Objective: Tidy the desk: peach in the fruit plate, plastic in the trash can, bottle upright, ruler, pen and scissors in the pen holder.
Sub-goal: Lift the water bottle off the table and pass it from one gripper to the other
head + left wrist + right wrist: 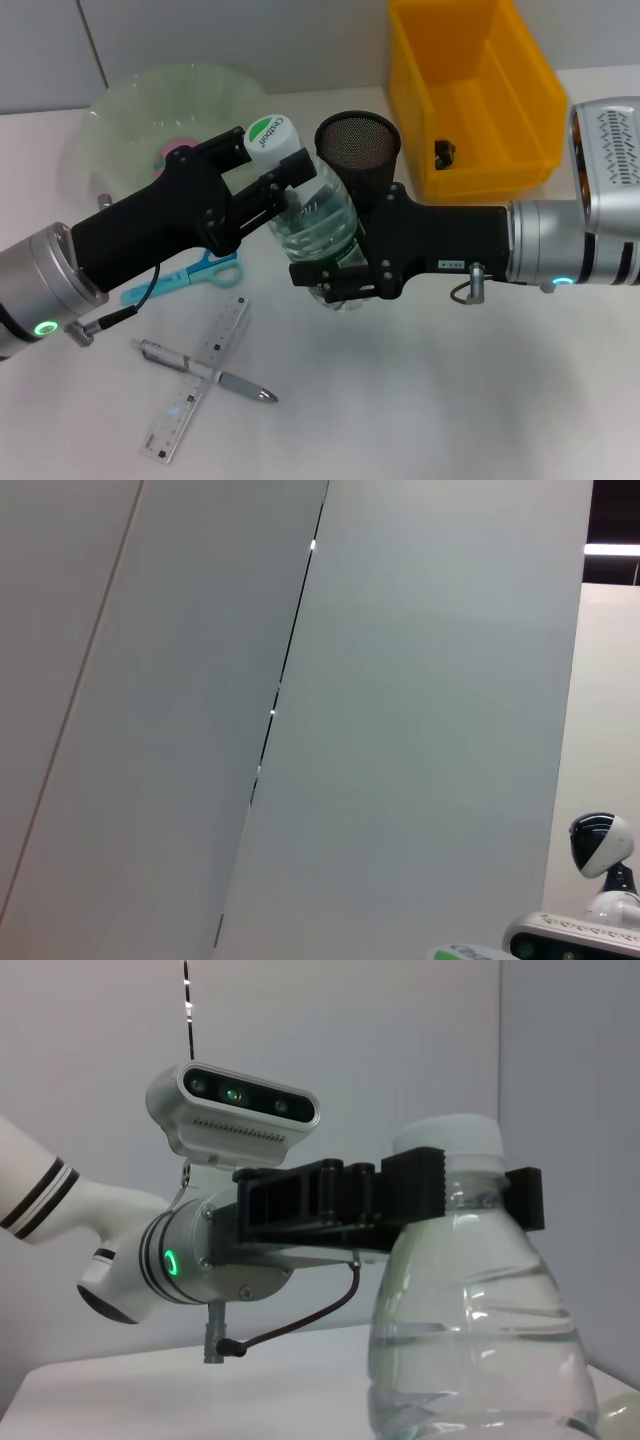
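A clear water bottle with a white cap stands nearly upright above the desk, held by my left gripper alone. My left gripper is shut on its neck just under the cap; in the right wrist view its black fingers clamp the neck of the bottle. My right gripper is open around the bottle's lower body. Blue scissors, a clear ruler and a silver pen lie on the desk at the front left. Behind the bottle stands the black mesh pen holder.
A pale green fruit plate sits at the back left with something pink on it, half hidden by my left arm. The yellow trash can at the back right holds a small dark item. The left wrist view shows mostly a wall.
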You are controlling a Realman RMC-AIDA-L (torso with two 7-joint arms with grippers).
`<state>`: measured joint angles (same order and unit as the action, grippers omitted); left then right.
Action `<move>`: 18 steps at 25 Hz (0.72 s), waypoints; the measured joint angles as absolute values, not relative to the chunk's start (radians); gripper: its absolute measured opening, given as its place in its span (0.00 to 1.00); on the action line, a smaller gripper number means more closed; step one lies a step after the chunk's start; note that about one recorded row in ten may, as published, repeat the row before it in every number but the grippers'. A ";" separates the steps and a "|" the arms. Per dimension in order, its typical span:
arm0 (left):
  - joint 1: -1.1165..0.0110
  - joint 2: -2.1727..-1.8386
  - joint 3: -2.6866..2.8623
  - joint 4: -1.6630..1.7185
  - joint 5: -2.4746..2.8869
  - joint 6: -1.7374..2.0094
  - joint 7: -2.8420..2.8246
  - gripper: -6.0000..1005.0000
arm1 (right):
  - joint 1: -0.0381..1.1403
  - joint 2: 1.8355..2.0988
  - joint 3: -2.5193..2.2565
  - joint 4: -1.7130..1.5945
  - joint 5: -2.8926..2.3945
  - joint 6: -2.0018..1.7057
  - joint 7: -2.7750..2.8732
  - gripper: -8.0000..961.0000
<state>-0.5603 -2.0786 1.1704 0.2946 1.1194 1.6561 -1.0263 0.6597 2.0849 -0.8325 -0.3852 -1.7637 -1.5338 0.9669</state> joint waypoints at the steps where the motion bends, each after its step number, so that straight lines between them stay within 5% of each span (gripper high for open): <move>1: -0.563 -2.079 1.170 0.290 1.118 1.655 -1.026 0.45 | 0.660 2.084 -0.833 -0.393 -1.764 -1.533 0.971 0.85; 18: -0.564 -2.076 1.170 0.285 1.119 1.635 -1.016 0.45 | 0.628 2.079 -0.876 -0.498 -1.772 -1.542 1.069 0.85</move>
<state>-0.5644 -2.0756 1.1705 0.2852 1.1185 1.6346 -1.0159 0.6285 2.0786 -0.8755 -0.4978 -1.7723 -1.5417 1.0688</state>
